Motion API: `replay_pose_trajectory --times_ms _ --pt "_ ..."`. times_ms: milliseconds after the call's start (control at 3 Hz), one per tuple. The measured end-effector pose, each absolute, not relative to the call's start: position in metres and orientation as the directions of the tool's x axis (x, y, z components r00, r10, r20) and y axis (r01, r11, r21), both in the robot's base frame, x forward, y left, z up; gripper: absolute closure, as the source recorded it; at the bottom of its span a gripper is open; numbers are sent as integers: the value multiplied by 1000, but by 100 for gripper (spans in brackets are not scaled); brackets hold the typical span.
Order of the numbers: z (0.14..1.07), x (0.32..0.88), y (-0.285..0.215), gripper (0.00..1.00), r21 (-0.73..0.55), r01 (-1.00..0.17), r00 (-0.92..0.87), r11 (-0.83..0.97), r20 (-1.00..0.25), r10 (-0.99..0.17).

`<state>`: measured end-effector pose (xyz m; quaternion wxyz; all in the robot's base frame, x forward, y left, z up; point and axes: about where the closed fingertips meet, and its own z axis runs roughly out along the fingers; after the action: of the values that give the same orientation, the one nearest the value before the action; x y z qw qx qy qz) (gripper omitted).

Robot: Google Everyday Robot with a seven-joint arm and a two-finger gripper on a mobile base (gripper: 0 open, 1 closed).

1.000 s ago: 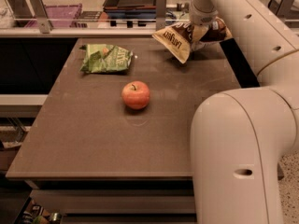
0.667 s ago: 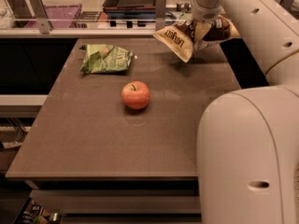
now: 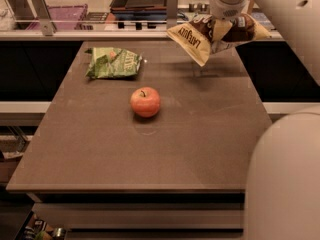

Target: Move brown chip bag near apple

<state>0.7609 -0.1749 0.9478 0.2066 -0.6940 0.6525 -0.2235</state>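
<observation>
- Table (image 3: 200, 139): a brown top that carries the loose items. The apple sits near its middle and the green chip bag in its far-left part. The far-right part, beneath the carried bag, shows only the bag's shadow.
- Robot arm (image 3: 285, 184): the white links fill the right edge of the view, from the near right up to the far right, where the wrist points down over the far edge of the table.
- Brown chip bag (image 3: 212, 34): held in the air above the far-right part of the table, not touching it. Its long axis runs roughly left to right. The cream, lettered end droops toward the near left and the other end points right.
- Green chip bag (image 3: 114, 62): lies flat on the far left, well apart from the brown bag and just beyond the apple. It is not part of the task.
- Hand (image 3: 227, 26): far right, above the table, clenched on the upper middle of the brown chip bag. The bag hangs from it, which indicates a firm grasp.
- Apple (image 3: 145, 102): upright, stem up, to the near left of the hand and bag.
- Governing relation: the apple lies diagonally near-left of the carried bag. Judged from this, the coming move is a travel leftward and nearer, followed by a descent to the table just right of the apple. The drooping left end is the part likely to reach the apple first.
</observation>
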Motion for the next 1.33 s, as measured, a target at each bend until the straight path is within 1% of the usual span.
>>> replay_pose_trajectory --times_ms 1000,1333 --pt "971 682 -183 100 -614 -789 8 8 -22 -1000" --pt "977 651 -176 100 -618 -786 -2 19 -29 -1000"
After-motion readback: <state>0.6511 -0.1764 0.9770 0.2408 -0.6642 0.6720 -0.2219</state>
